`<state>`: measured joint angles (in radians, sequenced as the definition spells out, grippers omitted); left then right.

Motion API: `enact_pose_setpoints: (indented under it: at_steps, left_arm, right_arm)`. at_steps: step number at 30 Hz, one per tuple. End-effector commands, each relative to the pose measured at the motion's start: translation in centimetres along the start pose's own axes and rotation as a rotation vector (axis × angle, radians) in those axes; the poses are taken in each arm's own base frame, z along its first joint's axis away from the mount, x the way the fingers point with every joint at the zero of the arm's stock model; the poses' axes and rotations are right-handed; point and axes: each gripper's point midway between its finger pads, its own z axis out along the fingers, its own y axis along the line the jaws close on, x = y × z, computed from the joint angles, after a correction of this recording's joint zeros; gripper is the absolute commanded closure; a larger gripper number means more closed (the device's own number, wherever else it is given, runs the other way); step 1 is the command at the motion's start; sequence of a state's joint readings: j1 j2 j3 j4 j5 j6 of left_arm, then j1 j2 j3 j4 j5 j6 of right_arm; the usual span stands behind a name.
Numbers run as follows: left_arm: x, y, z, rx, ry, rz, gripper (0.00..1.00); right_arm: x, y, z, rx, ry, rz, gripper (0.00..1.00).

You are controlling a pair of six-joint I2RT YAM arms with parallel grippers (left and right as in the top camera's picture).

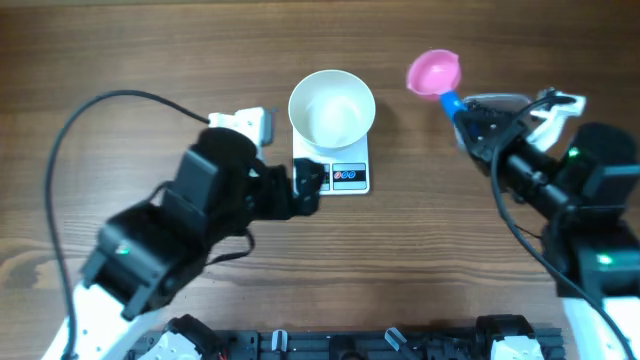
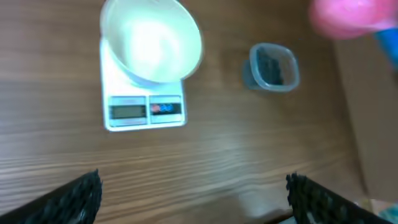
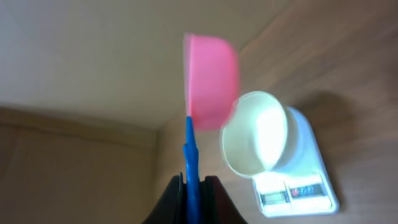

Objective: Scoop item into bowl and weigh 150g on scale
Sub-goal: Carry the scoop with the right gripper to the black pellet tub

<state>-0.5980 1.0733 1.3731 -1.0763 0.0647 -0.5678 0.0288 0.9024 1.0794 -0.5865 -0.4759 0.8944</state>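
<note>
Right gripper (image 1: 462, 112) is pinching the blue handle (image 3: 191, 155) of a pink scoop (image 1: 433, 72), its jaws closed narrow on that handle, and is holding the scoop in the air between the clear tub (image 2: 273, 65) and the white bowl (image 1: 332, 108). Left gripper (image 1: 308, 185) is standing wide apart and holding nothing, hanging over the front left corner of the scale (image 2: 146, 109); from its own camera it looks raised above the table (image 2: 249, 155), not pressing on anything. The bowl is sitting on the scale and looks empty. The black beads (image 2: 272, 67) are lying in the tub, off to the robot's right of the scale, partly hidden under the right arm when looking from above. No beads are showing in the scoop from above, so I am judging that the scooping itself is the step now in hand. To do it well, the scoop should be going mouth-first into the tub, coming up level so nothing rolls off, then tipping slowly over the middle of the bowl. The display (image 2: 127, 111) is too blurred to read; small pours near the end would be helping the weight land right, and the free left arm had better be staying off the scale.
</note>
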Motion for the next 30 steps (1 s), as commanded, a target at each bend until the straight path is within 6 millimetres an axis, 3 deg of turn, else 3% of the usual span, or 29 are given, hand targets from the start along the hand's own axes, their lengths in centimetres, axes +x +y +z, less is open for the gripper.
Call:
enact_pose_setpoints:
  at_steps: [1, 3, 5, 7, 11, 14, 17, 24, 25, 29, 30]
  left_arm:
    - [-1.3, 0.8, -1.9, -0.063, 0.016, 0.056, 0.0]
    - [-1.3, 0.8, -2.0, -0.064, 0.018, 0.055, 0.0]
    - [-1.2, 0.8, -2.1, -0.066, 0.021, 0.054, 0.0]
    - [-1.2, 0.8, -2.0, -0.067, 0.022, 0.053, 0.0]
    - [-1.1, 1.1, -2.0, -0.082, 0.023, 0.054, 0.0]
    - [-2.6, 3.3, -1.8, -0.219, -0.046, 0.058, 0.0]
    - [-3.9, 5.0, -1.0, -0.335, -0.086, 0.065, 0.0]
    - [-3.9, 5.4, 1.1, -0.373, -0.041, 0.068, 0.03]
    - [-3.9, 5.4, 1.3, -0.375, -0.038, 0.068, 0.13]
    - [-5.1, 4.8, 2.4, -0.355, -0.07, 0.063, 0.96]
    - [-5.6, 4.5, 2.9, -0.347, -0.083, 0.062, 0.96]
  right_arm:
    - [-1.7, 2.8, -2.9, 0.051, -0.034, -0.188, 0.95]
    - [-1.3, 3.2, -4.1, 0.102, 0.012, -0.214, 0.95]
    - [-1.2, 2.2, -5.3, 0.21, 0.036, -0.216, 0.95]
    - [-2.2, 0.2, -6.3, 0.349, -0.013, -0.202, 0.96]
    - [-3.5, -1.0, -7.1, 0.438, -0.086, -0.205, 0.96]
    - [-5.4, -1.6, -7.1, 0.494, -0.165, -0.233, 0.96]
    - [-7.2, -1.8, -6.1, 0.524, -0.205, -0.269, 0.96]
    - [-8.5, -3.3, -2.2, 0.558, -0.152, -0.306, 0.96]
    - [-8.5, -3.5, -1.9, 0.563, -0.145, -0.304, 0.96]
    - [-8.6, -3.6, -1.6, 0.564, -0.143, -0.3, 0.96]
    - [-8.5, -3.7, -1.7, 0.567, -0.14, -0.3, 0.96]
